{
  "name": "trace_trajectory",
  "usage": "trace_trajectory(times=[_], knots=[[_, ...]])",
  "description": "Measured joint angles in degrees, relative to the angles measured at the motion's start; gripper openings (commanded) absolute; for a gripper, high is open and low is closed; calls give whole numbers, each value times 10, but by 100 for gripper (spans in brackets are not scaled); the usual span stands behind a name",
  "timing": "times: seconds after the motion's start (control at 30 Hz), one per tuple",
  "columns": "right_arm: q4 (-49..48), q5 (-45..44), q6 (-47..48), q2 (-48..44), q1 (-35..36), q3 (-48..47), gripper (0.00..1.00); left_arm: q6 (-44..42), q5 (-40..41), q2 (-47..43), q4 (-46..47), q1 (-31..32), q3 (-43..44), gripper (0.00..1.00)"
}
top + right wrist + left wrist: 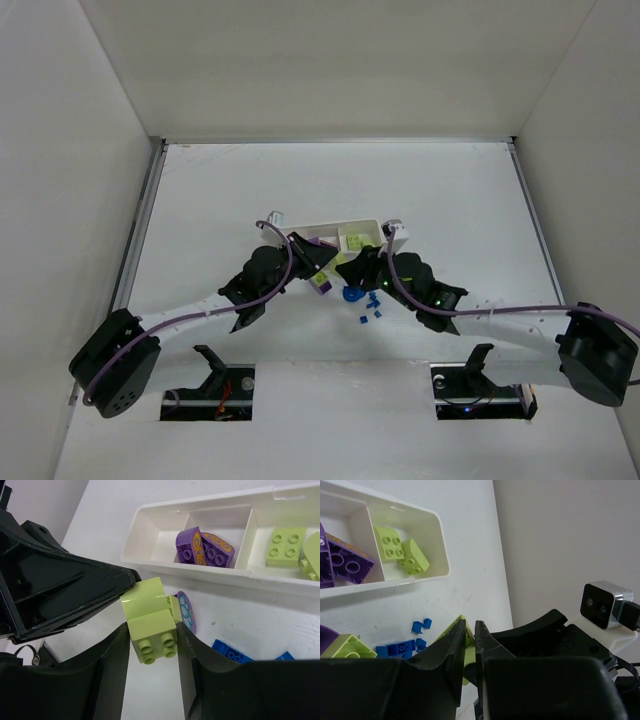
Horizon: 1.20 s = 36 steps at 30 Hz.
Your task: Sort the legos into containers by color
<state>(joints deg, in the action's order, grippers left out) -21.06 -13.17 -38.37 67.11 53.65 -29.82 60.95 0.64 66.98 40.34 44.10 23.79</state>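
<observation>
The right tool (152, 632) gripped a lime-yellow brick (149, 622) between its fingers. The left tool (471, 630), jaws narrowed to a slit, still held that same brick at its tip. A purple brick (186, 611) and blue bricks (230, 652) lay near on the tabletop (250, 615). Beyond, the white tray (210, 575) held purple bricks (205, 547) in its middle compartment and lime bricks (285, 547) in an end one.

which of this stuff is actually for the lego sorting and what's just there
For the job: lime brick in both hands; purple bricks and lime bricks in the white tray; loose blue bricks.
Just there: purple cable, wrist camera, enclosure wall.
</observation>
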Motion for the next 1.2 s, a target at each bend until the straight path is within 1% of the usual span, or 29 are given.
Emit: trace_trajectory(times=[0.07,0.13,0.2,0.37,0.43,0.6,0.77,0.9,1.07,1.2], knots=[[0,1,0,-3,0,1,33,0,-1,-1,0,0,0,8],[0,2,0,-6,0,3,32,0,-2,-1,0,0,0,11],[-1,4,0,-12,0,7,32,0,-3,-4,-1,1,0,20],[-5,14,-4,-31,-7,8,32,-2,-3,-23,-3,-1,0,49],[-5,23,-9,-36,-14,8,32,-3,-2,-33,-3,-3,0,54],[-6,61,-29,-46,-42,8,32,-3,-4,-56,8,-9,-10,56],[-18,125,-67,-46,-87,8,32,22,-5,-80,38,-14,-62,56],[-52,177,-110,-38,-116,8,32,42,-6,-91,71,-14,-95,56],[-101,231,-164,-12,-128,8,32,61,-8,-89,113,-14,-101,57],[-133,249,-200,-4,-128,8,32,74,-7,-82,160,-14,-103,56]])
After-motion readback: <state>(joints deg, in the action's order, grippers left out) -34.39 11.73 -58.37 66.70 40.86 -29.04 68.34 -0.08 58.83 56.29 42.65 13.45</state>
